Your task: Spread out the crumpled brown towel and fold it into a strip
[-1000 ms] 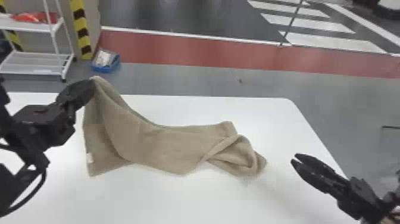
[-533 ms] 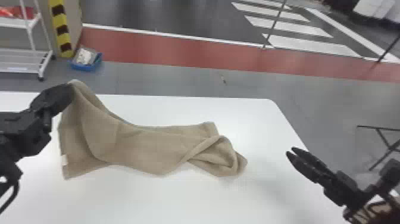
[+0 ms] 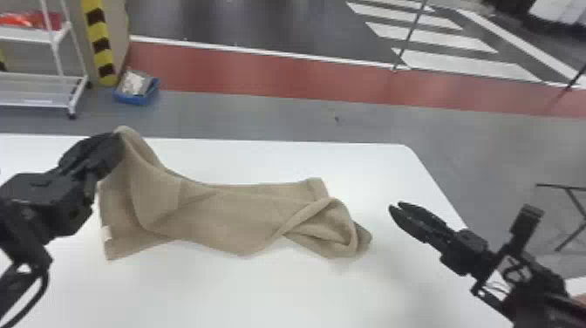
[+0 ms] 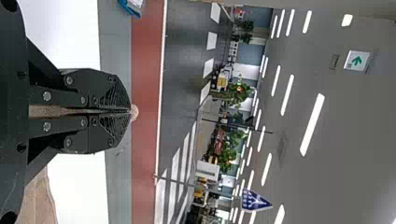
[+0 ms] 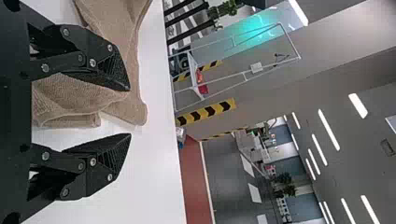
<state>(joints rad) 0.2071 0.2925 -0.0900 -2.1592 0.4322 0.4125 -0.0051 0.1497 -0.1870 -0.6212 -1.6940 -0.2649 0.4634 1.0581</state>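
left gripper pinching brown towel; right gripper spread; blue bin holding pale contents

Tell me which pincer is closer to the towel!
Left. The left pincer pinches the towel at its raised end; the right pincer is past the bunched end, not touching.

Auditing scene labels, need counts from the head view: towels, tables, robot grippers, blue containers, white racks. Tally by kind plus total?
Towels: 1, brown towel
Tables: 1, white table
Grippers: 2, left gripper and right gripper
Blue containers: 1, blue container on the floor
Racks: 1, white rack
Total: 6
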